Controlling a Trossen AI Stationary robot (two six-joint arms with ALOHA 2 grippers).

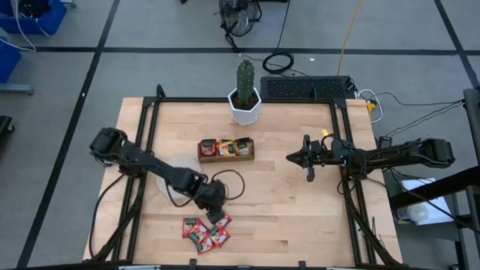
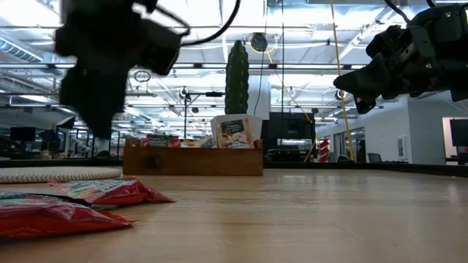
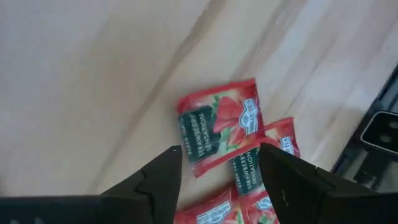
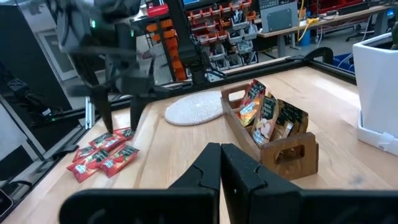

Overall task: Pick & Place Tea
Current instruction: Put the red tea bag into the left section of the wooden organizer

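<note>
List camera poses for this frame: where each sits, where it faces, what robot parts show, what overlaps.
High: overhead, straight down; both arms, left pincer over the red sachets.
Low: tabletop level, facing the tray and cactus; both arms hang in.
Left wrist: down past open fingers onto red sachets.
Right wrist: across the table past the shut right pincer.
Shared: right wrist and high both show tray, disc, sachets.

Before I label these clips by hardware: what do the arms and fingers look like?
Both arms are black and slender, built of jointed segments. A thin black cable loops beside the left gripper. Its fingers are dark, flat and tapered. The right gripper has matching dark fingers. No markings visible.
</note>
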